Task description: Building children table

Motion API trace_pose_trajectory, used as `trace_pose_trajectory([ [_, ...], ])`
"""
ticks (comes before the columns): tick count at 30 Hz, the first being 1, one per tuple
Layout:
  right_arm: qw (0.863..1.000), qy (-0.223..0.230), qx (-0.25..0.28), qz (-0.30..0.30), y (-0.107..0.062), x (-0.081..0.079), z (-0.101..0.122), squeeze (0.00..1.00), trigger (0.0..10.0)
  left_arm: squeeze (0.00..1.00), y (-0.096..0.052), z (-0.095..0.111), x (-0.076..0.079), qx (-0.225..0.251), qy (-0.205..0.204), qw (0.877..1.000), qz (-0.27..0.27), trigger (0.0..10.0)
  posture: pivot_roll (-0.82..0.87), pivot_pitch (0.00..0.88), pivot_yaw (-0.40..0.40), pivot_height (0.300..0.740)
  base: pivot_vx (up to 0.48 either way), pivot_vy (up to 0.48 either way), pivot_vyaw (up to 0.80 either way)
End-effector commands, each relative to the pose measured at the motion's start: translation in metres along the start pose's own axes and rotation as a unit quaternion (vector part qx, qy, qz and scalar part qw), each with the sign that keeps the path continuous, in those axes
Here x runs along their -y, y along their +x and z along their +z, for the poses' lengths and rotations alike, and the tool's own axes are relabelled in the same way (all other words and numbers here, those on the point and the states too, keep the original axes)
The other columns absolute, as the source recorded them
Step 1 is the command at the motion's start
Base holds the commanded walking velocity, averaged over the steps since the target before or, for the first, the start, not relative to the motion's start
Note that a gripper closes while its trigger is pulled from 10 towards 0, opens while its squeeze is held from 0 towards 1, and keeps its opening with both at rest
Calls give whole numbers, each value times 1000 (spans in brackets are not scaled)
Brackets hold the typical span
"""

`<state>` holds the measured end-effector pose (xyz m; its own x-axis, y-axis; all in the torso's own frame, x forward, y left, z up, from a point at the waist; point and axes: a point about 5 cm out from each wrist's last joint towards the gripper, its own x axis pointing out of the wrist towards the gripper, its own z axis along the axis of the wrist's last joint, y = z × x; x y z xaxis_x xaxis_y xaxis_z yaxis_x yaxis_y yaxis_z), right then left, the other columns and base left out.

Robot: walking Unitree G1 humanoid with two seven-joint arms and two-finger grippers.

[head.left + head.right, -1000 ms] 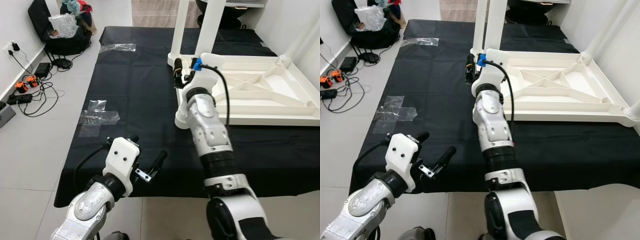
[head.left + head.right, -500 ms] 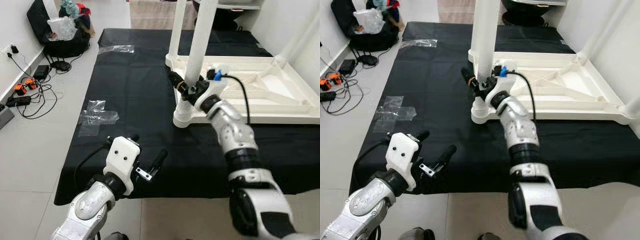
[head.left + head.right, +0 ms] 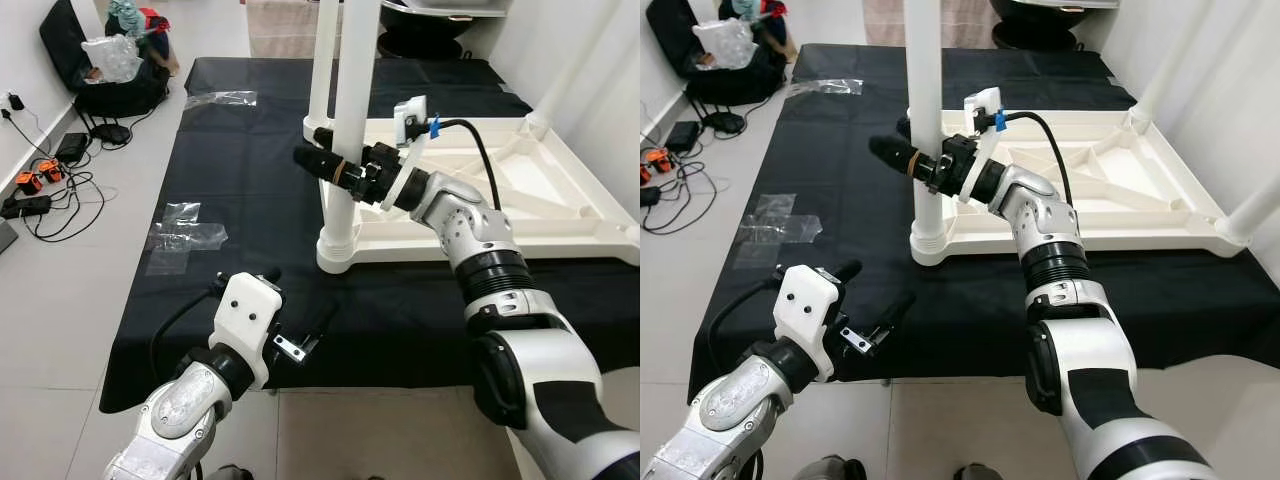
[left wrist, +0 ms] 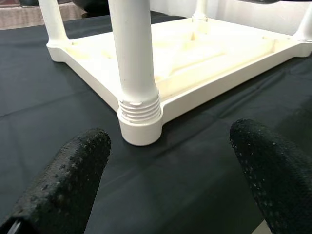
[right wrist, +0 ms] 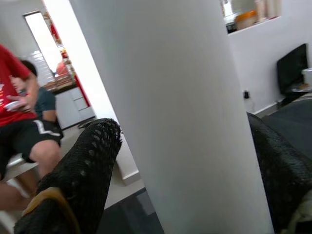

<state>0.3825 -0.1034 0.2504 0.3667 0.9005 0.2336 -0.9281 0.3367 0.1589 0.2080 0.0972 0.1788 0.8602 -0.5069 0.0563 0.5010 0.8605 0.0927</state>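
right gripper (image 3: 335, 168) pinches upright white table leg (image 3: 352, 90) | left gripper (image 3: 300, 322) spread, low over black mat (image 3: 240, 190) | upturned white tabletop (image 3: 520, 180) on mat

The table leg (image 3: 352, 110) runs past the picture's top above the right claw (image 3: 335, 168) and hides one of its fingers.
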Motion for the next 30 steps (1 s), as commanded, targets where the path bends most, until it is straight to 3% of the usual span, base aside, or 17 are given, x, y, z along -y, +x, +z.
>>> trace_pose_trajectory([
  [1, 999, 10, 10, 33, 11, -5, 0, 0, 3059, 0, 1, -2, 2, -3, -2, 1000, -1, 10000, 102, 85, -93, 740, 0, 0, 0],
  [2, 999, 10, 10, 33, 11, -5, 0, 0, 3059, 0, 1, -2, 2, -3, -2, 1000, -1, 10000, 102, 85, -93, 740, 0, 0, 0],
  [3, 999, 12, 18, 24, 14, -3, 0, 0, 0, 0, 1, -2, 3, -2, -2, 1000, -1, 10000, 102, 85, -93, 740, 0, 0, 0],
  [5, 999, 12, 18, 24, 14, -3, 0, 0, 0, 0, 1, -2, 3, -2, -2, 1000, -1, 10000, 102, 85, -93, 740, 0, 0, 0],
  [12, 995, -37, 35, -90, 11, 9, -4, 0, 0, 0, 2, -2, 3, 0, -1, 1000, 0, 10000, 101, 67, -90, 740, 0, 0, 0],
  [15, 981, -54, 18, -185, 3, 15, -15, 0, 0, 0, 3, -4, 1, -3, 3, 1000, 4, 10000, 95, 64, -87, 740, 0, 0, 0],
  [16, 981, -54, 18, -185, 3, 15, -15, 0, 0, 0, 3, -4, 1, -3, 3, 1000, 4, 10000, 95, 64, -87, 740, 0, 0, 0],
  [18, 963, -73, 9, -260, -2, 19, -18, 0, 0, 0, 3, -5, 0, -4, 3, 1000, 6, 10000, 84, 70, -82, 740, 0, 0, 0],
  [20, 963, -73, 9, -260, -2, 19, -18, 0, 0, 0, 3, -5, 0, -4, 3, 1000, 6, 10000, 84, 70, -82, 740, 0, 0, 0],
  [21, 926, -81, 1, -369, -10, 25, -22, 0, 0, 0, 4, -5, 0, -3, 2, 1000, 7, 10000, 80, 69, -82, 740, 0, 0, 0],
  [23, 926, -81, 1, -369, -10, 25, -22, 0, 0, 0, 4, -5, 0, -3, 2, 1000, 7, 10000, 80, 69, -82, 740, 0, 0, 0],
  [25, 886, -91, 3, -454, -17, 26, -24, 0, 0, 0, 5, -5, 0, -3, 3, 1000, 7, 10000, 78, 72, -77, 740, 0, 0, 0],
  [26, 886, -91, 3, -454, -17, 26, -24, 0, 0, 0, 5, -5, 0, -3, 3, 1000, 7, 10000, 78, 72, -77, 740, 0, 0, 0],
  [27, 867, -107, 32, -486, -16, 20, -22, 0, 0, 0, 5, -5, 0, -2, 4, 1000, 7, 10000, 83, 74, -80, 740, 0, 0, 0],
  [30, 866, -123, 50, -483, -12, 12, -20, 0, 0, 0, 5, -5, -1, -2, 5, 1000, 9, 10000, 81, 72, -79, 740, 0, 0, 0],
])
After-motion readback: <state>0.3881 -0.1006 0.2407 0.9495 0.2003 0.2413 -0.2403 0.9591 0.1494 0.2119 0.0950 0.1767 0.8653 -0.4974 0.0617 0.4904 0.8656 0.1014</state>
